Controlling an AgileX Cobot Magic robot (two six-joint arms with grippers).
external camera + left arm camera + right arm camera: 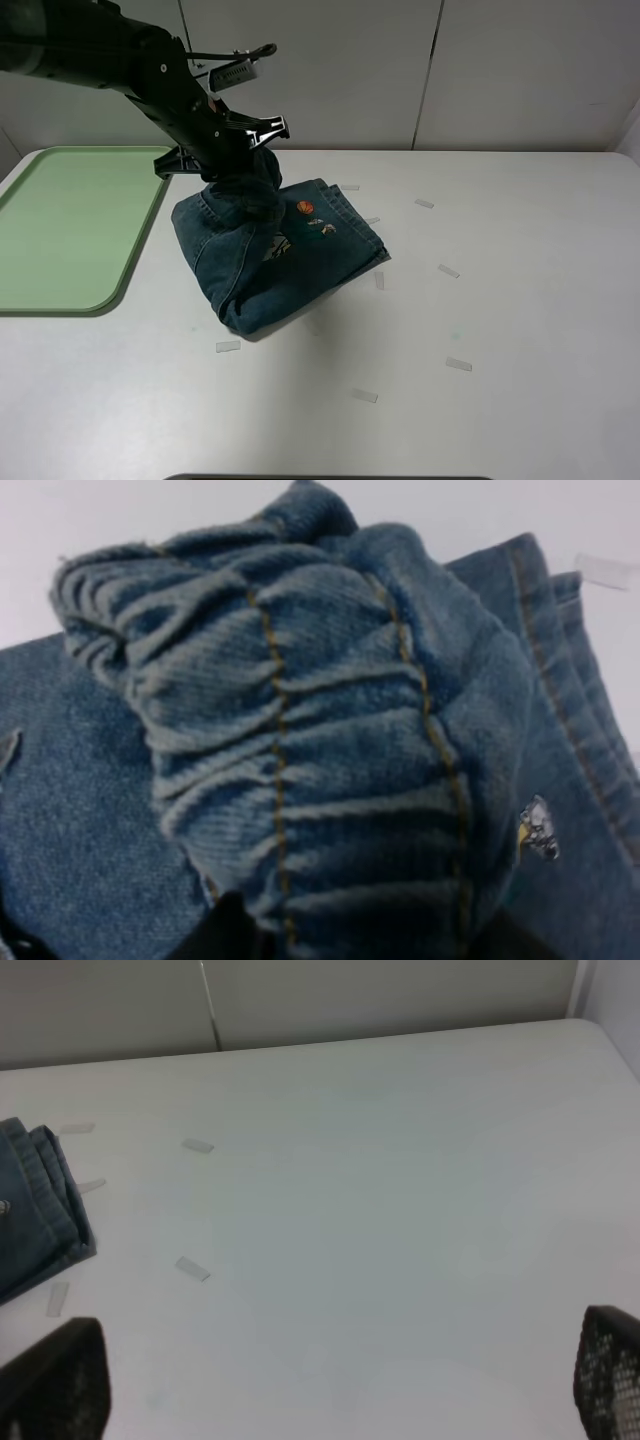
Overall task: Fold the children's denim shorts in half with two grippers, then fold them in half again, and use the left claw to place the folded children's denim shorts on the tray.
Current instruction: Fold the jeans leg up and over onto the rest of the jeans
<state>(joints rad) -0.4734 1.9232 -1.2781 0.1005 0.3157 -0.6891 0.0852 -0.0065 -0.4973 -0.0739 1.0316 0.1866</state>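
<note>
The children's denim shorts (280,260) lie folded in a bundle on the white table, right of the tray (60,225), with small colourful patches on top. My left gripper (243,160) is shut on the gathered elastic waistband (300,730) at the bundle's far left end and holds that end raised above the rest. In the left wrist view the dark fingertips (228,932) show under the bunched denim. My right gripper (330,1380) is open and empty over bare table. It is out of the high view. The right wrist view shows only an edge of the shorts (30,1210).
The pale-green tray holds nothing and sits at the table's left edge. Several small clear tape pieces lie on the table around the shorts, such as one piece to their right (448,271) and another in front (364,396). A grey wall stands behind the table.
</note>
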